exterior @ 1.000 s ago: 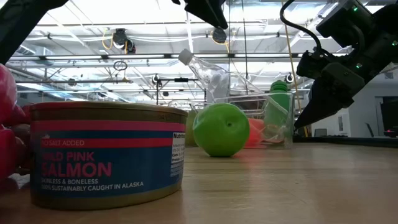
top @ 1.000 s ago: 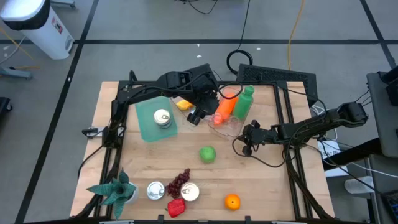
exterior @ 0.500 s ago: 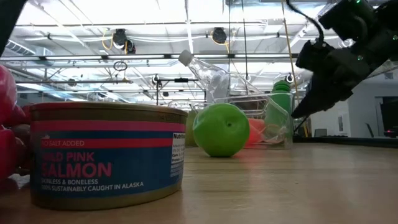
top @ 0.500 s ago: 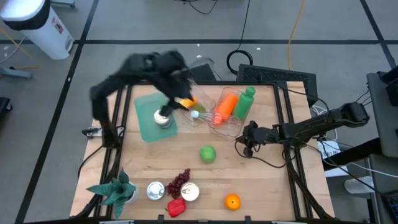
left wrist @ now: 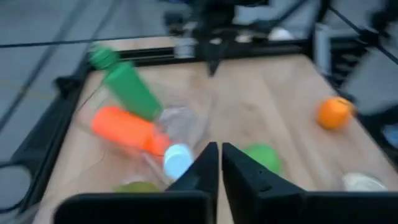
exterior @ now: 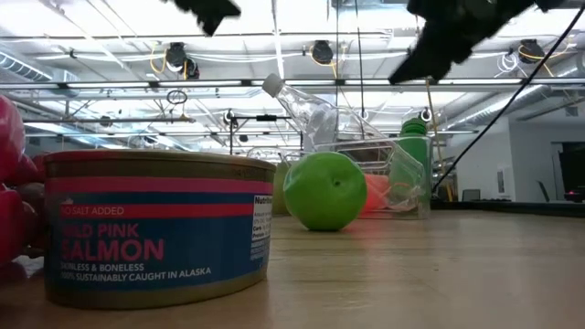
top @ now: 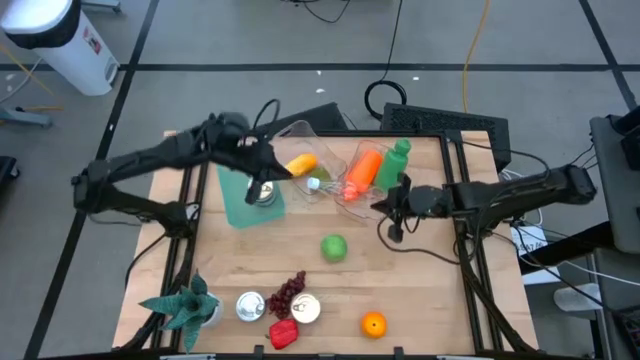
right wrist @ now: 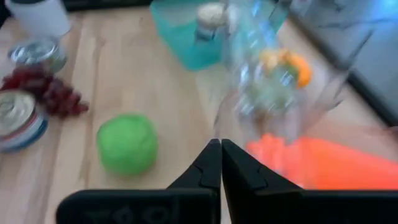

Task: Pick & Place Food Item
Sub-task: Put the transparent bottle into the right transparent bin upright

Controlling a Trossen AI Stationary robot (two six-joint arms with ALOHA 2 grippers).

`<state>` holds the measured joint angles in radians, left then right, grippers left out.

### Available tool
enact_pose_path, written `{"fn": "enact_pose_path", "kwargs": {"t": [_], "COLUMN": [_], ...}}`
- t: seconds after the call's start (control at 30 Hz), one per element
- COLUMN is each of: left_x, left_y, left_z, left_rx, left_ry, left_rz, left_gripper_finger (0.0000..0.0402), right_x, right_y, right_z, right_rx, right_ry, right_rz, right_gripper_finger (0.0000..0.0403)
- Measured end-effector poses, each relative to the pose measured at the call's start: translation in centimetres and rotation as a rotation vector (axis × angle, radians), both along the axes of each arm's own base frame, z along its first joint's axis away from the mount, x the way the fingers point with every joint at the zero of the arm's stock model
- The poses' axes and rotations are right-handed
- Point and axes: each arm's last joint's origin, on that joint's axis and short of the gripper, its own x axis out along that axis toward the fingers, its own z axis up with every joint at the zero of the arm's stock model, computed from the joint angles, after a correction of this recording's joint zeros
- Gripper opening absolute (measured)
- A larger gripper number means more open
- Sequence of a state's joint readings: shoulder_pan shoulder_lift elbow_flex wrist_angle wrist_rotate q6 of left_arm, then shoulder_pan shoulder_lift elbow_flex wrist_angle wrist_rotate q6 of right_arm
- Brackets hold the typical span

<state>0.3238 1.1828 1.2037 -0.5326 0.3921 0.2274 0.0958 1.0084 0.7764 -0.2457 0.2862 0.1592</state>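
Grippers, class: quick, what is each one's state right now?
Left gripper: closed, holding nothing, above the green plate.
Right gripper: closed, holding nothing, near the bottles.

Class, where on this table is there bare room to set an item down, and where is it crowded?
Free: bare wood between the green apple, the orange and the right rail. Crowded: the back, around the bottles' tray and teal plate; also the front-left cluster of cans and grapes.

Both arms have shifted
The left hand (top: 262,188) swung from the clear container (top: 345,185) to above the teal plate (top: 236,200), fingers closing; the right hand (top: 391,205) rose toward the container.
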Motion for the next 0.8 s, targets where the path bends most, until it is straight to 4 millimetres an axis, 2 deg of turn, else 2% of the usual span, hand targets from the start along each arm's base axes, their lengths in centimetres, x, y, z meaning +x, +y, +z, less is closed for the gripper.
{"fn": "enact_pose_path", "kwargs": {"t": [0.1,0.23,0.4,0.5,0.63,0.8], "left_x": [-0.5,-0.9,-0.1,0.9,2.8,4.7], "left_y": [0.0,0.4,0.6,0.6,0.8,1.3], "left_z": [-3.9,-8.1,-11.0,-12.3,-14.5,-15.9], "left_rx": [-0.052,-0.118,-0.174,-0.204,-0.214,-0.242], "left_ry": [-0.065,-0.073,0.007,0.051,0.087,0.107], "left_rz": [0.189,0.398,0.467,0.475,0.464,0.445], "left_gripper_finger": [0.0005,0.0010,0.0005,0.0004,0.0005,0.0002], "right_x": [0.3,1.0,2.9,4.5,6.3,8.1], "right_y": [-1.0,-2.2,-3.6,-4.2,-4.8,-5.2], "right_z": [1.8,2.5,2.0,1.5,1.2,1.0], "right_rx": [-0.031,-0.079,-0.135,-0.174,-0.184,-0.191], "right_ry": [-0.035,-0.030,-0.021,-0.012,-0.023,0.005], "right_rz": [-0.026,-0.053,-0.063,-0.050,0.010,0.046], "right_gripper_finger": [0.0032,0.0107,0.0221,0.0270,0.0299,0.0301]}}
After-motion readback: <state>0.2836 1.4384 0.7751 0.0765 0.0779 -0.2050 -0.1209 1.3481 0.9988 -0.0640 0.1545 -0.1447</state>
